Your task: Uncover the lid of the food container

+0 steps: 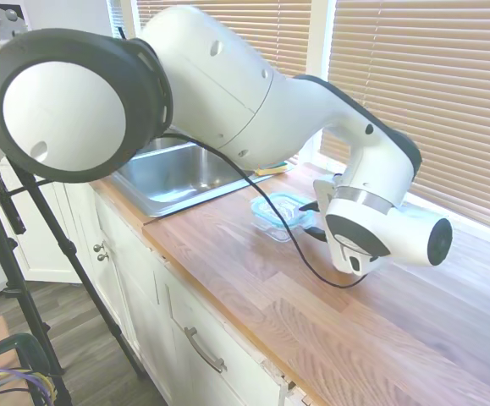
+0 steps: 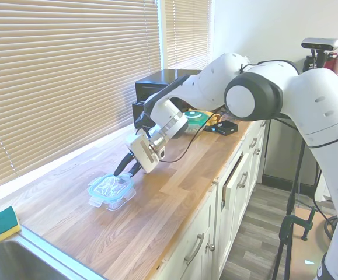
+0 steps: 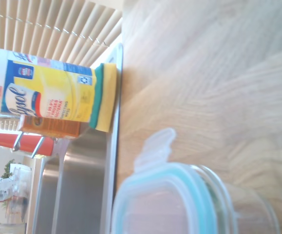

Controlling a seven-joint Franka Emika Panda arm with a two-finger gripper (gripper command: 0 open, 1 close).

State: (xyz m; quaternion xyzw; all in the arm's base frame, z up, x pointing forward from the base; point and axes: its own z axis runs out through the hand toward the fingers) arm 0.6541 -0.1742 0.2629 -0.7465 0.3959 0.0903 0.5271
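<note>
The tool [image 2: 127,168] hangs tilted with its fingers a little apart, gripping nothing, tips just above one edge of the lid [image 2: 110,186]. The lid sits on the food container [image 2: 111,197] right beneath it, on the wooden counter [image 2: 174,192]; farther off, a sponge [image 2: 6,223] lies beside the sink [image 1: 173,173].

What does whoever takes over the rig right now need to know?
Gripper: fingers look slightly parted, holding nothing, low over the wooden counter just beside the food container, at the edge facing away from the sink.
Lid: sits on the container; one clear side tab sticks out in the wrist view.
Sponge lies by the sink, wipes canister behind it.
Done: approach only.
Left: grip the lid's edge or tab, lift it off, set it aside.
</note>
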